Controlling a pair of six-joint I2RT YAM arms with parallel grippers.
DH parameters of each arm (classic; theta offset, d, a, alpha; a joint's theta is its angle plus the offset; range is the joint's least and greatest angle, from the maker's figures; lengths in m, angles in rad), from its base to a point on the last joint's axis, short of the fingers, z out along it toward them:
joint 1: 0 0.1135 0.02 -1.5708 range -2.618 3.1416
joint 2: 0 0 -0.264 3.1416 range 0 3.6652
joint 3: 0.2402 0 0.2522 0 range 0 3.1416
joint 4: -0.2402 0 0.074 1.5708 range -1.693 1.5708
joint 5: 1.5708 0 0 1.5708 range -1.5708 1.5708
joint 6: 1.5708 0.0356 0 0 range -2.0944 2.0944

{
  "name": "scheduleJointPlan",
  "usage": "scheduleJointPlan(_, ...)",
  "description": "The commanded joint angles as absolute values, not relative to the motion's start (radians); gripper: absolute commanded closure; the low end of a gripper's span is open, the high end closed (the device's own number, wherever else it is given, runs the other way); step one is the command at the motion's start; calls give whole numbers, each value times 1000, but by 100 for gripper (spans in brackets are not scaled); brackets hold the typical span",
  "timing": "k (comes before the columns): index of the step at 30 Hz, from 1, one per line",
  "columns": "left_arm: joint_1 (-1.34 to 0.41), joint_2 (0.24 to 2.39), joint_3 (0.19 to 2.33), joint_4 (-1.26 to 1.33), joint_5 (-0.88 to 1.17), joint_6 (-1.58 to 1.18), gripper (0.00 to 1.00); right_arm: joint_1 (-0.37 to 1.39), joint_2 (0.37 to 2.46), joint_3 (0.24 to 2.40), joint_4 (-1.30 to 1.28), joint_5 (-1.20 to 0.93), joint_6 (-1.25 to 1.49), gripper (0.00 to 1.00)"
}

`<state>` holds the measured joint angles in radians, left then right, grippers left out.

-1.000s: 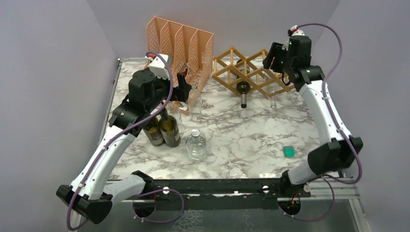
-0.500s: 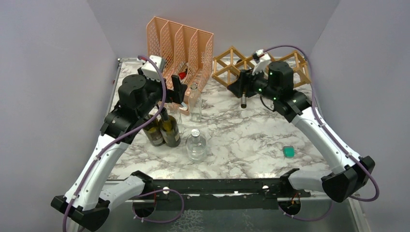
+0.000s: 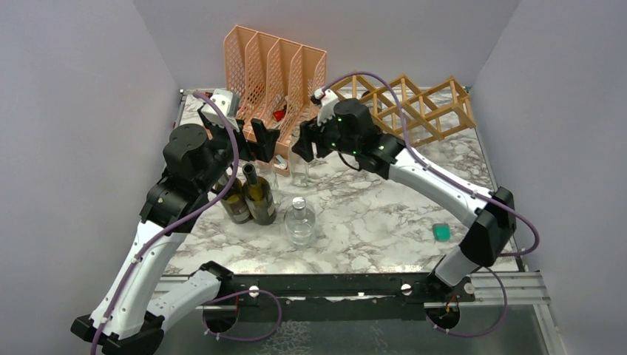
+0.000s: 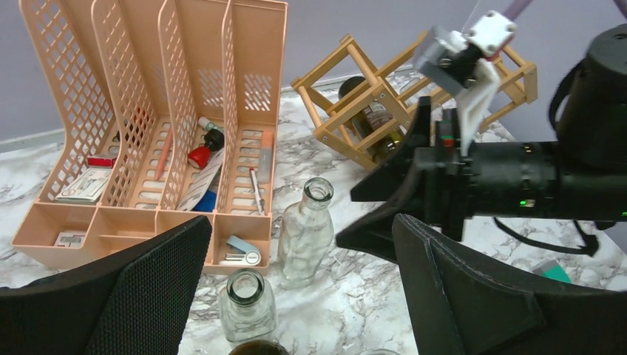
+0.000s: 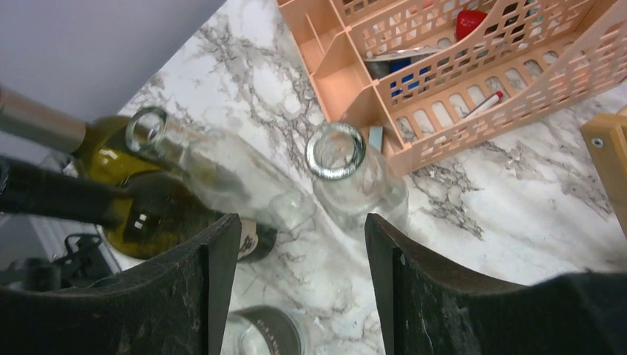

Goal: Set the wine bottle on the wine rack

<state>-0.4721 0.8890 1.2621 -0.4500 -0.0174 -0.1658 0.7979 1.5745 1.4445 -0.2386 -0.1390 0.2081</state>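
Two dark wine bottles (image 3: 259, 198) stand upright side by side at the table's left. In the right wrist view they show at the left (image 5: 140, 214). The light wooden wine rack (image 3: 414, 103) stands at the back right. In the left wrist view the rack (image 4: 347, 74) holds one dark bottle (image 4: 373, 122) lying in a cell. My left gripper (image 3: 262, 137) is open and empty, above and behind the wine bottles. My right gripper (image 3: 303, 144) is open and empty, over a clear glass bottle (image 3: 299, 168) and close to the left gripper.
A peach mesh file organiser (image 3: 277, 66) with stationery stands at the back. A second open clear bottle (image 4: 248, 303) stands beside the first. A capped clear bottle (image 3: 299, 222) stands to the right of the wine bottles. A small green object (image 3: 441, 233) lies at the right.
My right arm has swung from the wine rack leftward to the clear bottles by the organiser. My left arm has drawn back a little to the left.
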Motion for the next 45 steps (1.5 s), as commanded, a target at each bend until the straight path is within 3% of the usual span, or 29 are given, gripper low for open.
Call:
scheduleJointPlan(1,-466,881,1278,-424,-26,-151,1,822,1666,1558,-246,45,197,35)
scheduleJointPlan(5,-466,878,1274,-424,-29,-145,1,824,1727,1601,-260,125,190,35)
scheduleJointPlan(15,-466,887,1271,-423,-23,-147,1,827,1821,1665,-242,55,130,47)
scheduleJointPlan(28,-466,900,1278,-425,13,-147,1,828,1839,1621,-169,11,23,49)
scheduleJointPlan(37,-466,912,1285,-425,27,-143,1,828,1854,1615,-169,18,21,42)
scheduleJointPlan(39,-466,914,1287,-425,29,-142,1,828,1853,1613,-164,19,19,48)
scheduleJointPlan(45,-467,925,1291,-423,41,-134,1,828,1804,1580,-123,65,10,85)
